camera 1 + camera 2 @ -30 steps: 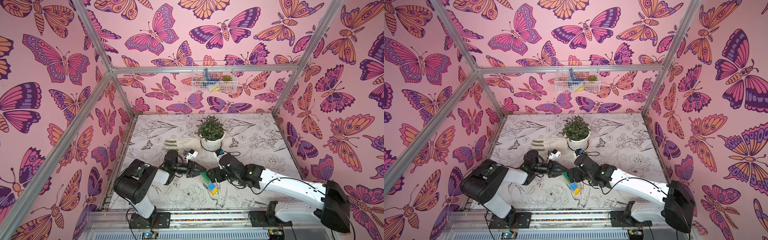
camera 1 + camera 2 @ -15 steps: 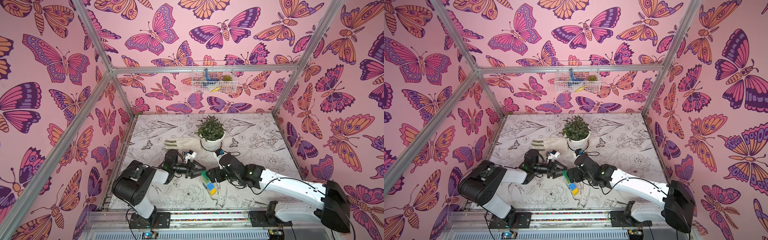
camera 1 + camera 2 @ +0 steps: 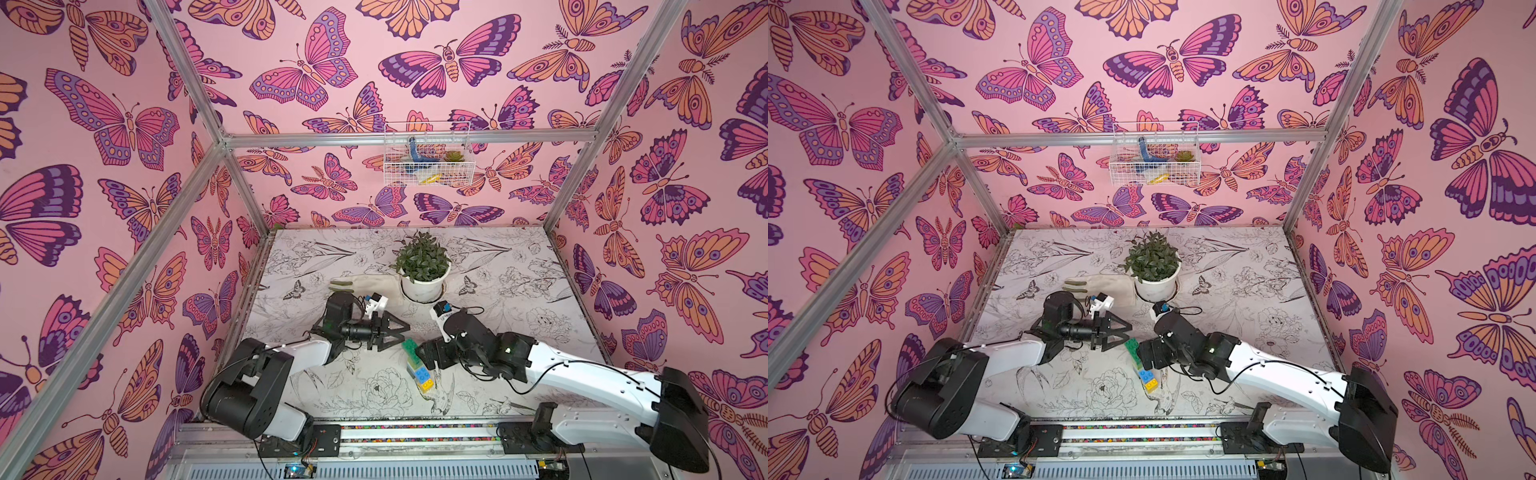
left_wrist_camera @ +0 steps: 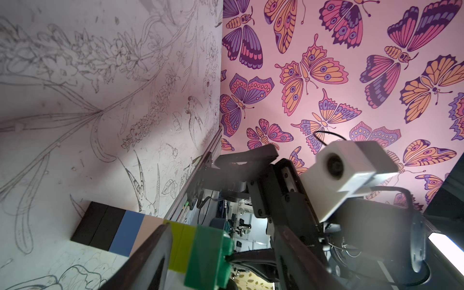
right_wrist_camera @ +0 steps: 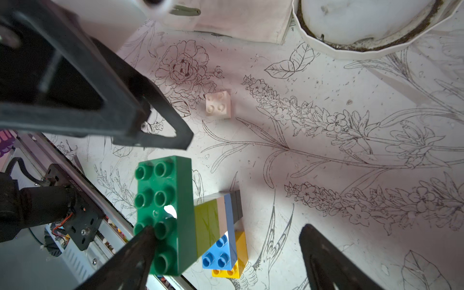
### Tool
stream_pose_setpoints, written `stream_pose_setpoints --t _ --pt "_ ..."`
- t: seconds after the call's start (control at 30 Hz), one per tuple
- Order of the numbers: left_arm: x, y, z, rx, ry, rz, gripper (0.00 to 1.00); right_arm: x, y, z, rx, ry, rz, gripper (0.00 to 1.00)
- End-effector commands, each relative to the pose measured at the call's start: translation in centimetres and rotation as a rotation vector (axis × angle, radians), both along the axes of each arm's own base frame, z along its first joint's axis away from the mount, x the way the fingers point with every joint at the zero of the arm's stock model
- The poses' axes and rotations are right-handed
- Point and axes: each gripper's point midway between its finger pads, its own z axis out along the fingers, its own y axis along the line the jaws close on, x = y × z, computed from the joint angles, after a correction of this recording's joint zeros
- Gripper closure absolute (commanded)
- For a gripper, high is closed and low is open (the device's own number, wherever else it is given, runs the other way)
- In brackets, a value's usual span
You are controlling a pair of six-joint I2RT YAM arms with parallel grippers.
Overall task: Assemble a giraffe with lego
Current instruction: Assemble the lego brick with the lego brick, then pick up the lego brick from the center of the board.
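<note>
Enclosing a floral-sketch tabletop (image 3: 519, 299), pink butterfly walls (image 3: 374, 62), giraffe (image 3: 420, 374) near front

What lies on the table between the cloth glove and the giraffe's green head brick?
One loose white brick on otherwise bare mat, touching neither glove nor giraffe; the right wrist view shows it.

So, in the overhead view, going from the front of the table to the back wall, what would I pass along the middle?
giraffe → potted plant → wire basket hanging on the back wall.
</note>
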Motion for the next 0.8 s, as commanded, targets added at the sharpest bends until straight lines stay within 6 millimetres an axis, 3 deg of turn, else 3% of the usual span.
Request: stream_pose_setpoints --t 0.0,0.2,0.3,0.47,0.63,0.77 --pt "0.8 1.9 0.4 0.083 -0.004 0.059 0.26 -0.6 -2.0 -1.1 -0.087 -0.011 0.015 0.07" --pt "1.6 6.9 -2.8 0.539 0.055 0.136 0.23 0.3 -1.5 3.1 0.004 -0.153 0.037 0.00" --pt "2.4 8.2 -4.5 0.679 0.094 0.193 0.23 0.1 -1.9 4.4 0.006 -0.183 0.057 0.01" --pt "3.2 7.5 -6.3 0.839 0.083 0.219 0.25 -1.9 -3.4 5.6 -0.006 -0.195 0.112 0.01" --pt "4.5 6.7 -8.2 0.959 0.106 0.250 0.28 -5.4 -4.6 4.7 -0.085 -0.189 0.227 0.01" --pt "5.6 5.9 -8.8 1.036 0.096 0.244 0.28 -6.9 -4.7 3.7 -0.152 -0.194 0.281 0.01"
